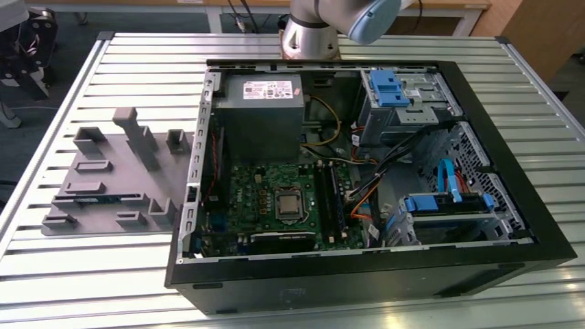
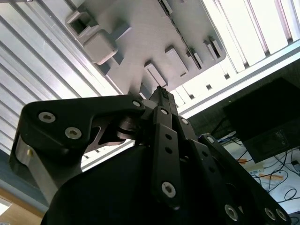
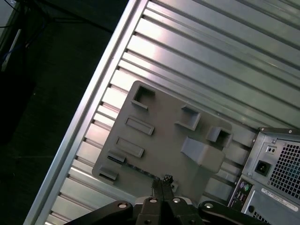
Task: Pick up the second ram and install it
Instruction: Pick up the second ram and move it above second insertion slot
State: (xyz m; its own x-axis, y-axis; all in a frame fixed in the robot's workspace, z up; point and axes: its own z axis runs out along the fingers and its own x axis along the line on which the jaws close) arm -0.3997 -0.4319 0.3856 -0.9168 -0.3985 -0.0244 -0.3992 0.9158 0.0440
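The hand hangs closed and empty above the grey holder tray, where the second ram stands on edge near the surface's exterior-view-left edge; it should probably open and square across the stick's mid-length.

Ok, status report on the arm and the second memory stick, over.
Fingers shut, empty, over the grey tray. Memory stick lying in the tray, not picked up. Nothing seen on top of it.
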